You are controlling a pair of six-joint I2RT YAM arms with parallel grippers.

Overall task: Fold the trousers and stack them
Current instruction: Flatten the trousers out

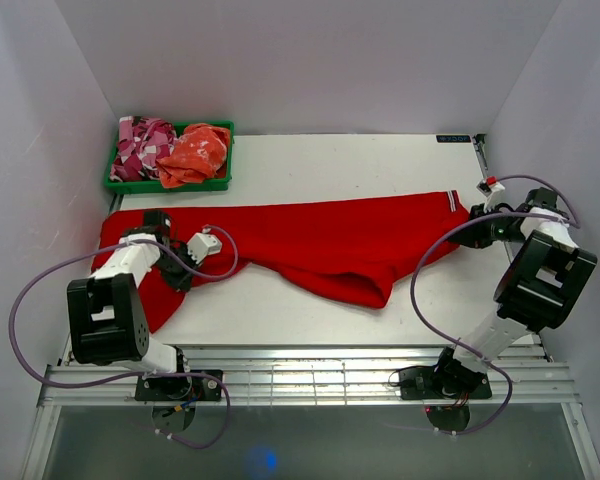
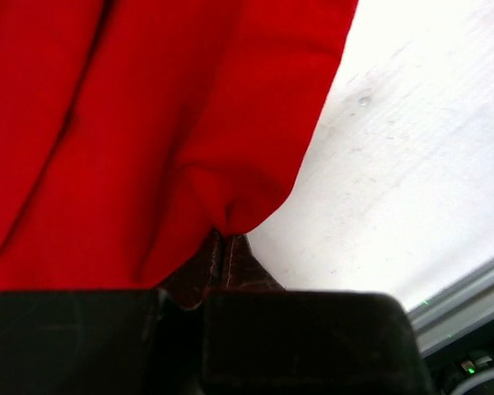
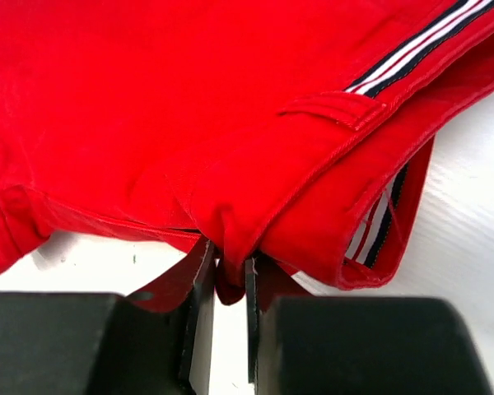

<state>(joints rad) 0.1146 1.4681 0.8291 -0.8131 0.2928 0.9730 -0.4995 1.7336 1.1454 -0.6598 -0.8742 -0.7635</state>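
Pinching trousers' (image 1: pixel 320 240) edges: both claws (image 2: pixel 224 251) (image 3: pixel 227 276)

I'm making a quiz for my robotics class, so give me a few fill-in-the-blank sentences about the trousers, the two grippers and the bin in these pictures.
1. The trousers are plain ___ in colour.
2. The left gripper is ___ on a fold of the trousers.
3. The right gripper pinches the trousers beside a ___ band.
4. The bin holding other garments is ___.

Missing words: red; shut; striped; green.
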